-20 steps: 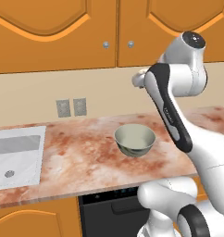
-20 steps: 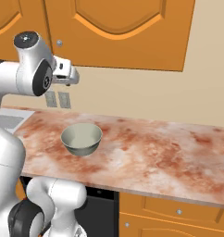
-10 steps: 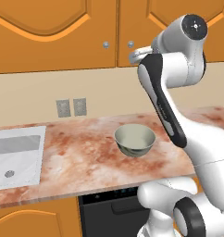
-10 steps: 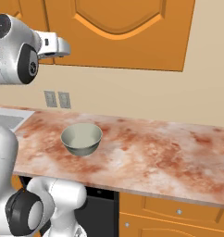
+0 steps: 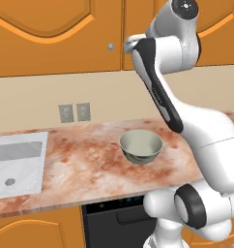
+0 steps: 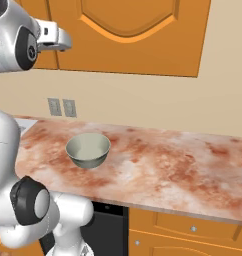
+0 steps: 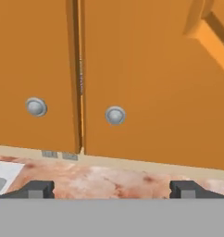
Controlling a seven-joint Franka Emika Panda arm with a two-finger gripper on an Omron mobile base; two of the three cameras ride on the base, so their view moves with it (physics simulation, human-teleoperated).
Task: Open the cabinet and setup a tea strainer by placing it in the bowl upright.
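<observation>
Marbled worktop (image 5: 90, 164) carries the bowl (image 5: 141, 146), which sits empty near its middle. Up above, the hand (image 7: 112, 189) hangs spread wide before the shut cabinet (image 7: 146, 78), facing its right knob (image 7: 115, 115).

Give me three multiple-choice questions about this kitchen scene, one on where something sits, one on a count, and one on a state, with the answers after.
1. Where is the bowl?
A. In the sink
B. On the counter, right of the sink
C. Inside the cabinet

2. How many round silver knobs show in the hand view?
A. Two
B. Four
C. None

3. What state are the cabinet doors in?
A. Both wide open
B. One removed
C. Both closed

Answers:
1. B, the bowl stands on the counter with the sink off to its left.
2. A, one knob sits on the left door and one knob on the right door.
3. C, the doors meet at a thin centre seam, and the open gripper faces them without touching.
</observation>
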